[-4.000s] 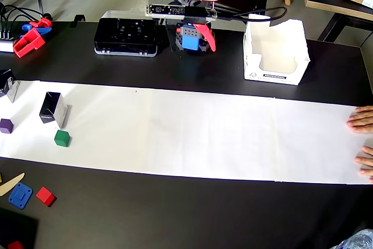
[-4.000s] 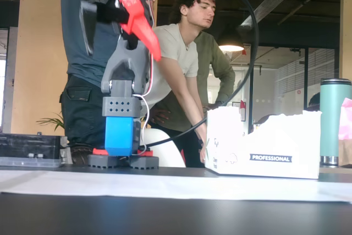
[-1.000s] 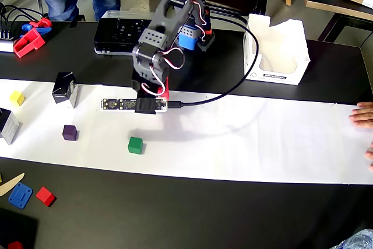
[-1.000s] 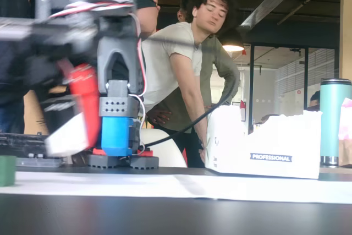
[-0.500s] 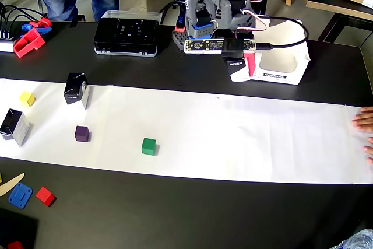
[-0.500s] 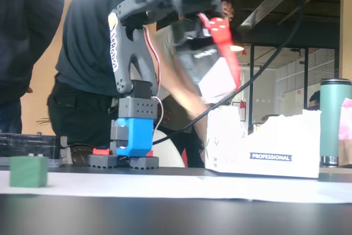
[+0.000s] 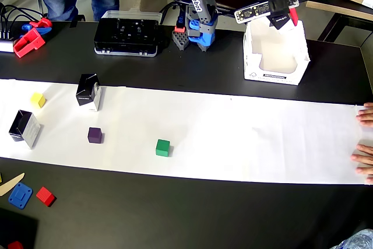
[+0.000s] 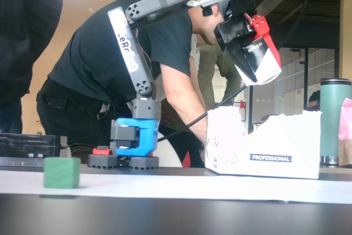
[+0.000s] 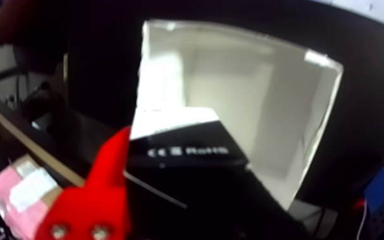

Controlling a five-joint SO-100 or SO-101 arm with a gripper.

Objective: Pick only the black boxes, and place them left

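Two glossy black cartons (image 7: 88,92) (image 7: 24,127) left on white paper strip (image 7: 245,138), overhead view; gripper (image 7: 281,18) above white cardboard bin (image 7: 275,53). Fixed view: gripper (image 8: 256,53) clamps third black carton (image 8: 263,59), tilted, above bin (image 8: 264,147). Wrist view: carton (image 9: 182,143) over bin opening (image 9: 245,83). Best: centre, lower, then release.

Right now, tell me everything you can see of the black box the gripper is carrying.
The black box is a small rectangular carton with glossy black faces, white sides and small white print on one face in the wrist view. The gripper is shut on it, a red finger against one side. It hangs tilted in the air above the white bin, not touching it, over the bin's open top.
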